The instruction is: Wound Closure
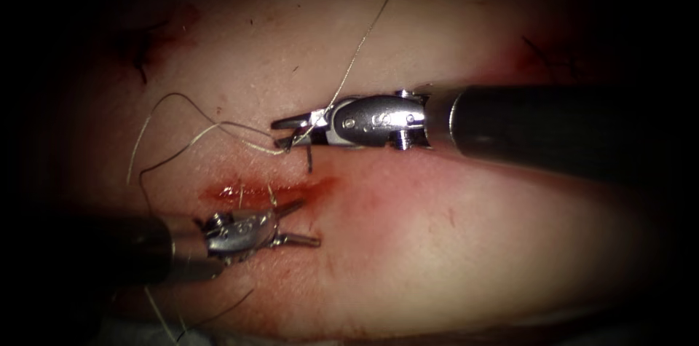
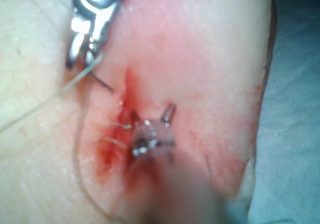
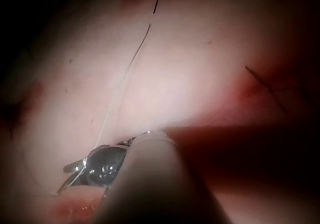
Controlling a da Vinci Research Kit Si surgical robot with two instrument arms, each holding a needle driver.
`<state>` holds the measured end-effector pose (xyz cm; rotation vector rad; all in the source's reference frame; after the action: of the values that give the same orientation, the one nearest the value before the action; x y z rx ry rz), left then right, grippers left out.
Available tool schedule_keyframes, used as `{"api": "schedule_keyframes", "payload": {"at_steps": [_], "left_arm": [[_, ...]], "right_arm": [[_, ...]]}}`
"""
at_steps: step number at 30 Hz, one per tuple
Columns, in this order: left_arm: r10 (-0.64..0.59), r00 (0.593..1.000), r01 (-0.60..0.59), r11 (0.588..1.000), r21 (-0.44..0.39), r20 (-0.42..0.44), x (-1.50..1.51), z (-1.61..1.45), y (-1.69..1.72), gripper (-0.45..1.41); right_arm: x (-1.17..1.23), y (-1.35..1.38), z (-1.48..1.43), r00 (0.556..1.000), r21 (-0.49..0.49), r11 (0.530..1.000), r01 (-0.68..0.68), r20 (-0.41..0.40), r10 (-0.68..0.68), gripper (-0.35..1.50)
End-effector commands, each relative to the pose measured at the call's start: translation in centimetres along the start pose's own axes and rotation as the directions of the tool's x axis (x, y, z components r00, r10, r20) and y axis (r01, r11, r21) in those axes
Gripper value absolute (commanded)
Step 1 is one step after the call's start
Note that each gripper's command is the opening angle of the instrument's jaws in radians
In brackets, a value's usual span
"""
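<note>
No legible text, label, brand, number or sign is found. Faint marks are seen on the right tool (image 1: 295,133), at frame centre, but cannot be read.

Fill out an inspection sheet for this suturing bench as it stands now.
Surface: pale pink pork-belly tissue; short cut wet with red fluid.
Job's things: thin pale thread runs down to the right tool, then loops left of the cut. A short dark sliver beneath that tool is possibly the needle; cannot tell.
Clutter: dark thread ends on the tissue.
Grippers: left arm's silver pincer open, holding nothing, at the cut. Right arm's silver pincer near the cut's right end, thread across it, hold unclear.
Cables: nothing seen.
Surroundings: pale cloth beside the tissue.
</note>
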<state>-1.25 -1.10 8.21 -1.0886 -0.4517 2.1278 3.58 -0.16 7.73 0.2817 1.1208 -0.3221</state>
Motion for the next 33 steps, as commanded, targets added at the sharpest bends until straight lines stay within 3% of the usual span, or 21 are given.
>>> {"api": "schedule_keyframes", "payload": {"at_steps": [1,5,15,17,22,24,33], "left_arm": [[0.000,1.000,0.000,1.000,-0.005,0.002,-0.07,0.09,0.03,0.63],[-0.004,1.000,0.004,1.000,-0.006,0.014,-0.15,0.14,-0.01,0.63],[-0.007,1.000,0.008,1.000,-0.014,0.015,-0.16,0.11,-0.03,0.63],[-0.007,1.000,0.008,1.000,-0.014,0.015,-0.16,0.11,-0.03,0.63],[-0.008,1.000,0.008,1.000,-0.014,0.015,-0.15,0.10,-0.02,0.63],[-0.009,1.000,0.009,1.000,-0.014,0.015,-0.15,0.10,-0.02,0.63],[-0.009,1.000,0.009,1.000,-0.014,0.015,-0.15,0.10,-0.02,0.63]], "right_arm": [[-0.02,-0.01,0.09,1.000,0.003,1.000,-0.017,-0.002,0.017,-0.35],[-0.08,0.00,0.13,0.992,0.012,0.992,-0.127,0.019,0.126,-0.35],[-0.30,-0.18,0.35,0.919,0.083,0.916,-0.393,0.002,0.394,-0.35],[-0.31,-0.16,0.33,0.875,0.096,0.872,-0.480,-0.027,0.484,-0.35],[-0.34,-0.10,0.28,0.819,0.082,0.824,-0.560,-0.094,0.566,-0.35],[-0.36,-0.09,0.25,0.761,0.065,0.774,-0.630,-0.146,0.632,-0.35],[-0.36,-0.14,0.31,0.657,0.086,0.677,-0.731,-0.180,0.732,-0.35]]}}
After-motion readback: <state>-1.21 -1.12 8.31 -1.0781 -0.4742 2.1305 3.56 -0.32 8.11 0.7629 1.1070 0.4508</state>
